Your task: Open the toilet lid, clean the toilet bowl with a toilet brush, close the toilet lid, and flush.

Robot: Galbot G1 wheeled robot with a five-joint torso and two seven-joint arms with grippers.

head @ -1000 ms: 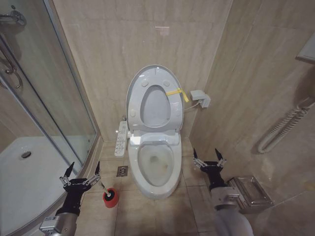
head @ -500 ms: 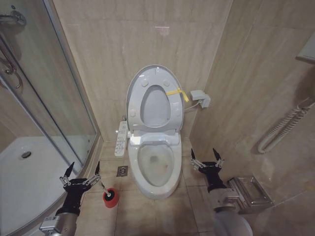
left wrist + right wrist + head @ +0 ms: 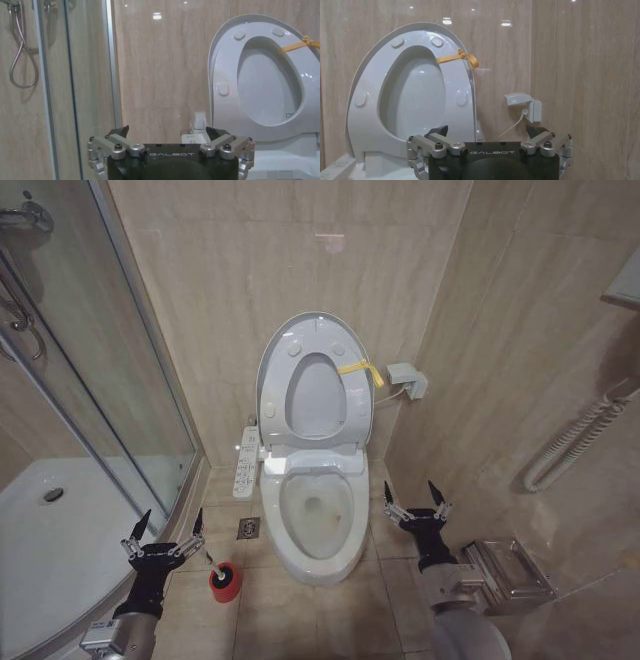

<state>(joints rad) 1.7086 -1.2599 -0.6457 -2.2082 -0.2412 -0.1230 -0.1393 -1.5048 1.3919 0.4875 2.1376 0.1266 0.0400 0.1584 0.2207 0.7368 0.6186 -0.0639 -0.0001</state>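
The toilet lid (image 3: 313, 323) stands raised against the back wall, with the ring seat (image 3: 353, 405) up in front of it and a yellow tag (image 3: 358, 368) at its rim. Below them the toilet bowl (image 3: 320, 515) lies uncovered, faintly stained inside. The toilet brush (image 3: 212, 560) sits in a red holder (image 3: 225, 582) on the floor to the toilet's left, with just its top poking out. My left gripper (image 3: 172, 522) hovers open beside that holder. My right gripper (image 3: 411, 498) is open to the right of the bowl. Both wrist views face the raised lid (image 3: 270, 86) (image 3: 415, 97).
A glass shower enclosure with a white tray (image 3: 60, 520) fills the left side. A control panel (image 3: 245, 460) hangs on the toilet's left, and a floor drain (image 3: 249, 527) lies beside it. A wall box (image 3: 407, 380) and a metal holder (image 3: 510, 572) are on the right.
My right gripper has crept a little left and forward, closer to the bowl. The left arm, toilet and brush have not moved.
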